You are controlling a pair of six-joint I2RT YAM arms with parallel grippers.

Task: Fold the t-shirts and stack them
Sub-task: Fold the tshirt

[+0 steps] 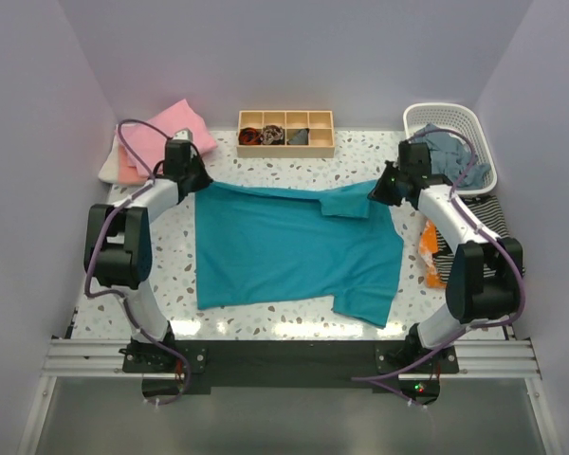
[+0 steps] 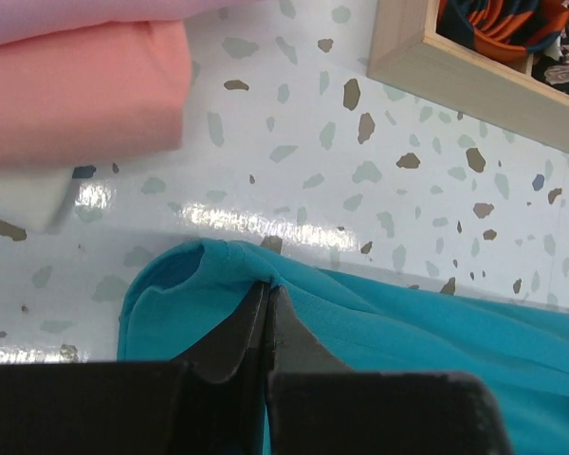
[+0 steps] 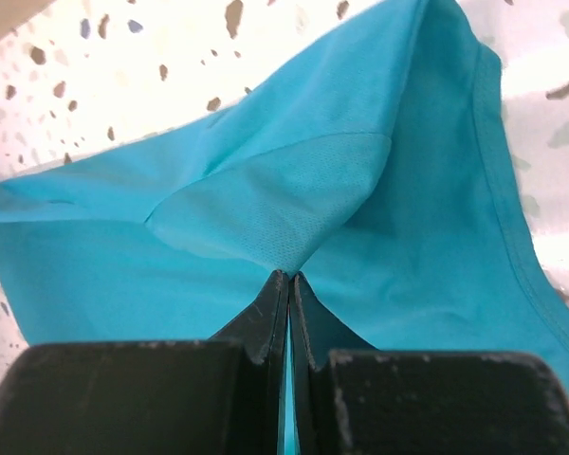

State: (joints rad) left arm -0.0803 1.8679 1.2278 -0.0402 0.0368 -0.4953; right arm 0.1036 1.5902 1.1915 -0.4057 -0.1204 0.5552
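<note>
Teal t-shirt (image 1: pixel 294 251) lies spread flat at ctr of the table (image 1: pixel 266 171), far edge running approx. 9-to-3 o'clock between both grippers. L gripper (image 1: pixel 192 180) sits at the shirt's 10 o'clock corner; in the left wrist view its fingers (image 2: pixel 237 332) are pressed together on a small fold of teal cloth at the edge. R gripper (image 1: pixel 384 190) sits at the 2 o'clock corner; in the right wrist view its fingers (image 3: pixel 266 313) are clamped tight on a pinch of teal cloth, hem running away toward 4 o'clock. Next to the R gripper a sleeve (image 1: pixel 346 202) lies folded back over the body. Shirt's near edge is uneven: one flap reaches toward 5 o'clock, near the table's near edge. Folded stack (image 1: pixel 161 137) (pink over peach over white) lies at table 10 o'clock, just beyond the L gripper, apart from the teal cloth. Wooden tray (image 1: pixel 285 133) stands at 12 o'clock; a band of bare terrazzo separates it from the shirt's far edge. White basket (image 1: pixel 450 142) with grey cloth is at 2 o'clock, just behind the R gripper. Striped cloth (image 1: pixel 488 223) and an orange item (image 1: pixel 430 251) lie at 3 o'clock, leaving only a narrow strip beside the shirt's R edge. A wider bare strip runs along the L edge at 9 o'clock.
</note>
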